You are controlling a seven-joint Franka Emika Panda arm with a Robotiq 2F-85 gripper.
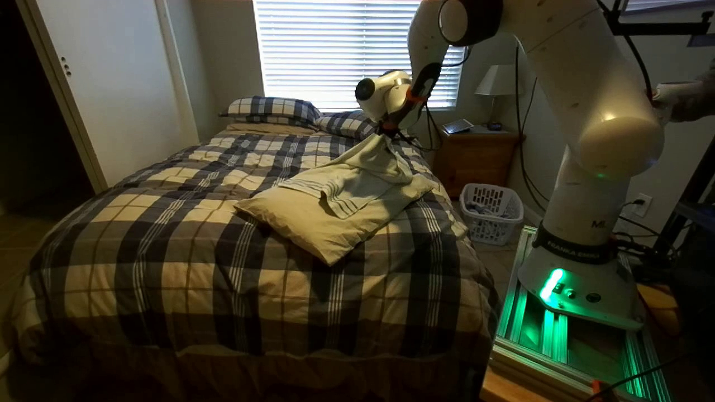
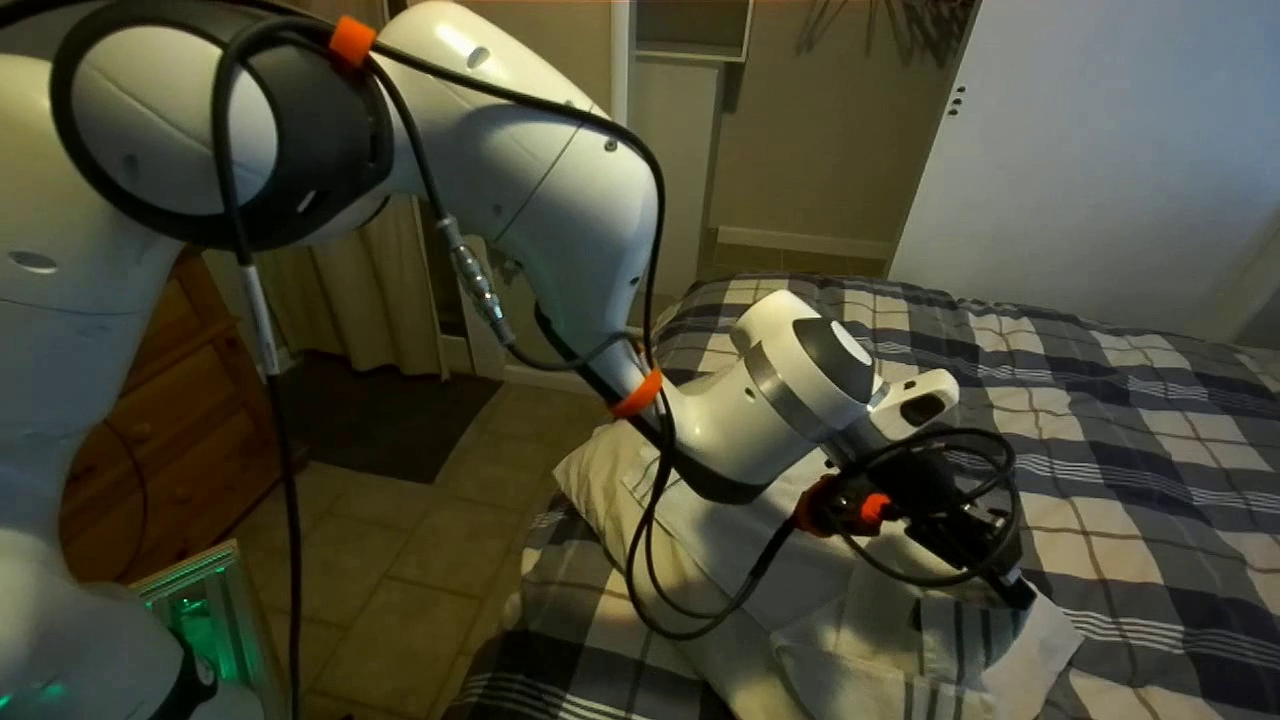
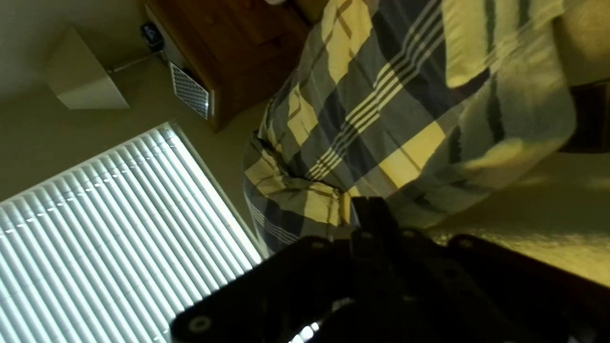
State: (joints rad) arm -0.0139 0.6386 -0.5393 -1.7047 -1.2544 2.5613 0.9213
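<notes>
Holds the striped towel by its upper part, drawn up into a tented peak, with the remainder spread below over a cream pillow. Pinches it in the gripper, closed down to a narrow line at the tips; seems caught by only a thin fold, though hard to make out in the wrist view exactly how much. Judging by this, already done: taken hold of and partly raised. Not yet done: lifted clear of the pillow, or let go. Appears, then, to be past the grasp and short of the release. Droops at the banded end, lying rumpled over the pillow in an exterior view.

Reaches over with the white Panda arm from a base beside the bed, arching high, then sloping down to a low, sharply bent wrist. Tilts the gripper obliquely instead of plumb, angled away from the base.

Rests, pillow and all, on a plaid comforter, near the side closest to the base. Looks past that to matching plaid pillows at the head, set beneath bright slatted window blinds. Takes in also a wooden nightstand bearing a shaded lamp, and a white laundry basket with some fabric inside, placed beside the bed near the nightstand.
</notes>
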